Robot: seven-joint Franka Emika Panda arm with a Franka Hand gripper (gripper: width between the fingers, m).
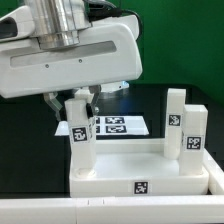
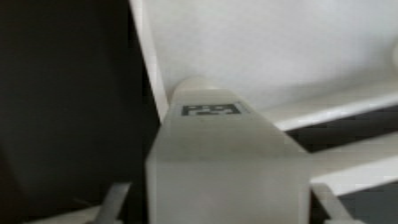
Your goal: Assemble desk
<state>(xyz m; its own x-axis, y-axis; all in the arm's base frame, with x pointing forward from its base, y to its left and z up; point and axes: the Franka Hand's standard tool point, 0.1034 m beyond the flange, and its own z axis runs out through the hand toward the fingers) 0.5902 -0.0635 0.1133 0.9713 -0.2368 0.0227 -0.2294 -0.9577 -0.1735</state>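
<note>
The white tabletop (image 1: 110, 178) lies with its rim up at the front of the exterior view. Two white legs (image 1: 175, 118) (image 1: 195, 142) stand upright at its right-hand corners in that view. A third leg (image 1: 79, 138) stands upright at its front left corner. My gripper (image 1: 75, 108) is over this leg's top, one finger on each side, shut on it. In the wrist view the leg (image 2: 222, 150) fills the gap between my fingers (image 2: 118, 202), with its marker tag facing the camera. Part of the tabletop (image 2: 267, 45) shows beyond it.
The marker board (image 1: 112, 125) lies flat on the black table behind the tabletop. The big white arm body (image 1: 70, 50) hangs over the exterior view's left half. A white ledge (image 1: 60, 210) runs along the front edge.
</note>
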